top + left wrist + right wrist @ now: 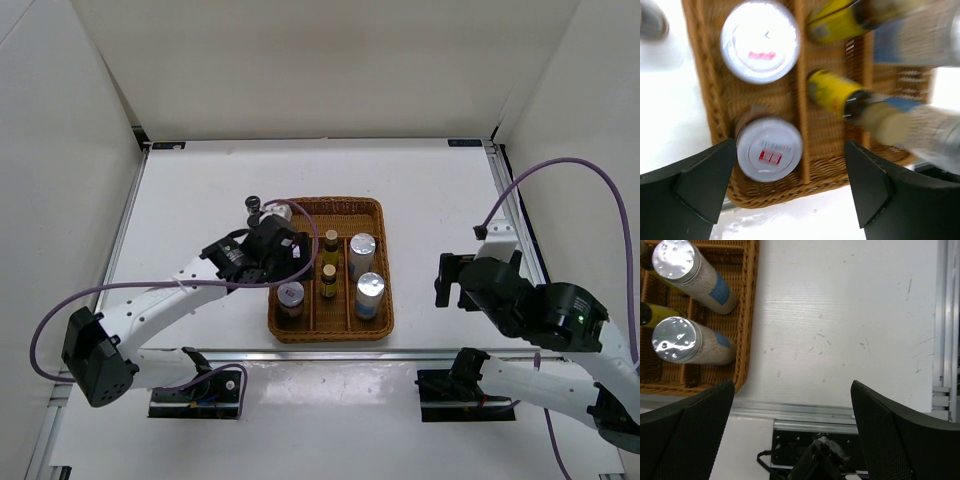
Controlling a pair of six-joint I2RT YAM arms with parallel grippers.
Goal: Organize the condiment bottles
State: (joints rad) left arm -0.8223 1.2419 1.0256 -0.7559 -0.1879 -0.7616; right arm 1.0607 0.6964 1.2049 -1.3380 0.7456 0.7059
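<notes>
Left pincer (790, 155) gapes empty just above a red-labelled jar (769, 147) (standing in the wicker tray (822, 170)); right pincer (792, 390) spreads wide, white cylinders (677, 340) to its left.

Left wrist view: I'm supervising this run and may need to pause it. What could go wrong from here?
1. The open left hand straddles the near jar; one finger hangs over the tray rim and could snag it.
2. The other finger is near a slim amber bottle, which a sideways move might tip.
3. A dark bottle stands outside the tray by the left arm; a sweep could topple it.
</notes>
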